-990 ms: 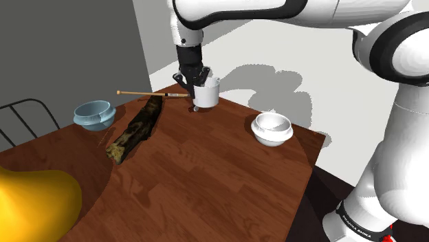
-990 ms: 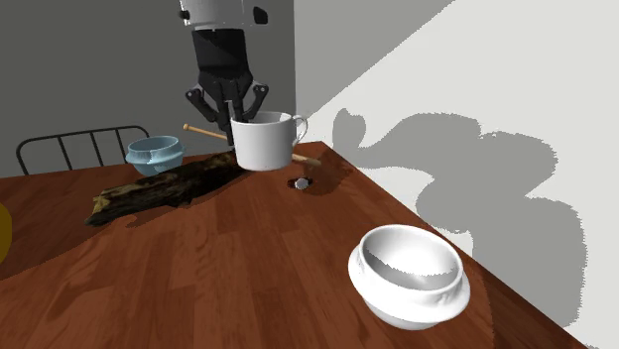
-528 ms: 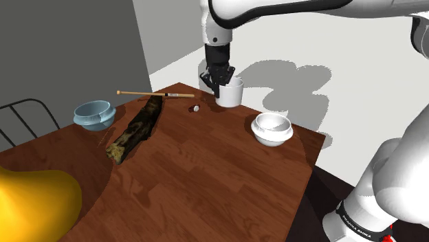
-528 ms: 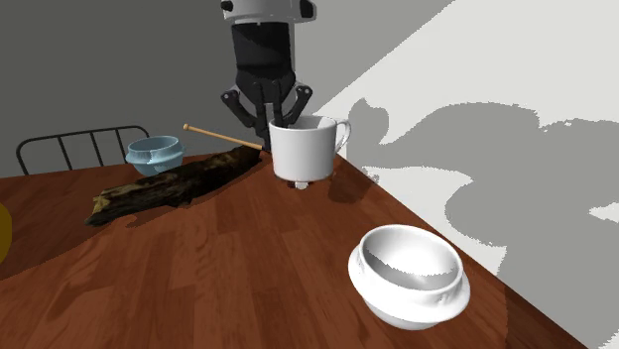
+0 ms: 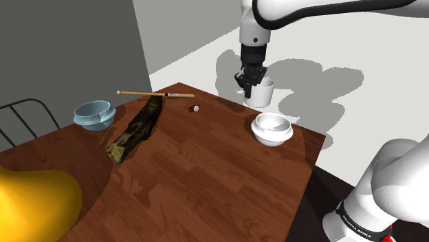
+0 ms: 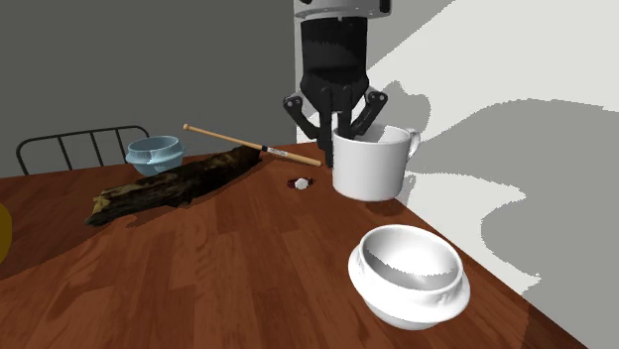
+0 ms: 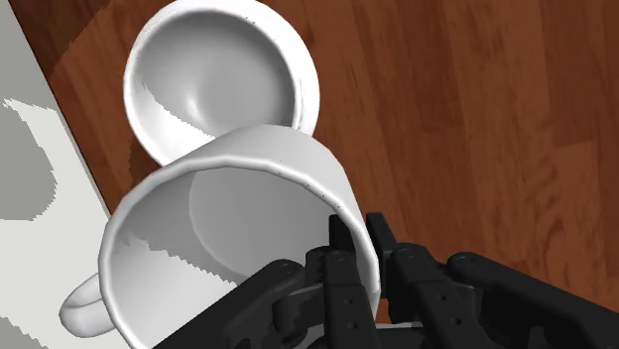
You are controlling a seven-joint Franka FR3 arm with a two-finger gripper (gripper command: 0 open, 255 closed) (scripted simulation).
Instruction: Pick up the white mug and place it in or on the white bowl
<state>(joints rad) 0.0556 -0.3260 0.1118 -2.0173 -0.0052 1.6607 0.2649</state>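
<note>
Gripper (image 5: 249,80) clamps the mug (image 5: 261,93) by its rim, aloft. The bowl (image 5: 272,130) lies near, toward the shoulder view's foreground, not yet underneath.

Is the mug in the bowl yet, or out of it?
Out. The gripper holds the white mug by its rim in the air, apart from the white bowl, whose inside is empty.

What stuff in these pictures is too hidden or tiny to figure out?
Yellow thing, shoulder view: cut off by the lower left edges.
Small white thing on the table, second exterior view: too small to name.
Chair, second exterior view: the table hides all but its dark back.
Gripper fingertips, second exterior view: the white mug they clasp partly hides them.
</note>
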